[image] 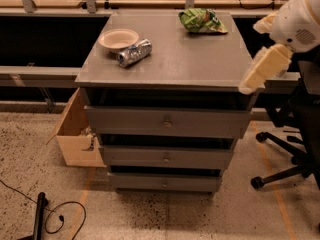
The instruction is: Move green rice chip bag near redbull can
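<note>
Bag (202,21) at far right of cabinet top (190,59), can (134,52) lying at left just beside empty bowl (118,38), gripper (259,70) at right edge, open.

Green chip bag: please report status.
Claw at right edge of grey cabinet. Wrinkly bright-green foil snack bag untouched, back right, apart from slim silver-blue can lying beside cream bowl. Nothing between.

Bright-green bag (202,20), silver-blue can (134,53), cream bowl (118,39); claw (259,70) at right seemingly cream.
</note>
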